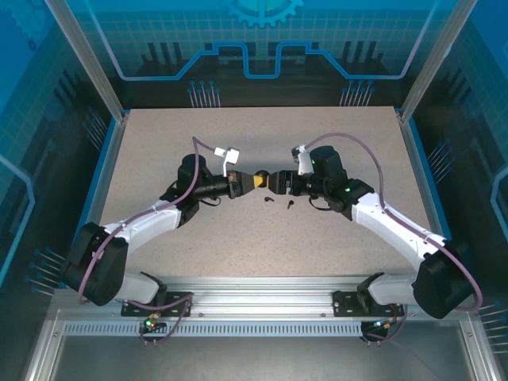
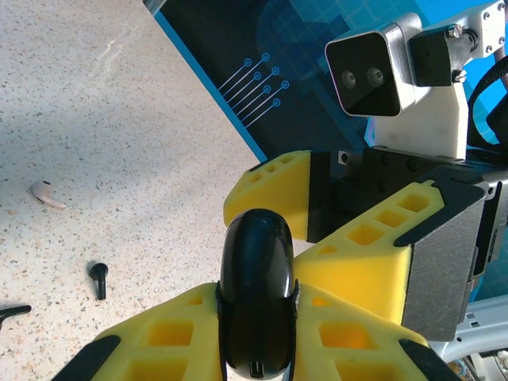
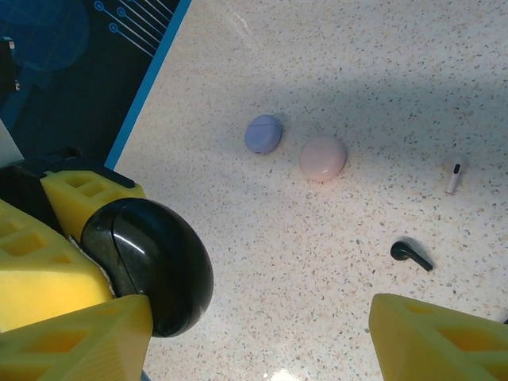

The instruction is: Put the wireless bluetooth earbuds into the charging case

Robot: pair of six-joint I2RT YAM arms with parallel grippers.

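A black earbud (image 3: 411, 254) lay on its side on the speckled tabletop (image 3: 357, 79), loose and outside any case. A pale pink earbud (image 3: 454, 176) rested apart from it, farther from the arms in the right wrist view. At the left edge of the left wrist view a second dark stemmed shape (image 2: 12, 312) was cut off by the frame; it may have been another black earbud, though too little showed to be sure.

Above the table, the black charging case (image 2: 255, 262) was clenched between the yellow fingers of the left gripper (image 2: 255, 298), one finger pressed on each flat side. Its glossy shell showed a seam, and the lid looked closed. The right gripper (image 3: 262, 317) faced it from the opposite side with its fingers spread wide, grasping nothing. One finger (image 3: 79, 341) sat just beside the case and the other (image 3: 436, 341) stood well clear of it.

Farther out on the tabletop, a lavender case (image 3: 263, 133) and a pink case (image 3: 323, 157) sat just beside each other, both shut, well apart from the loose earbuds.
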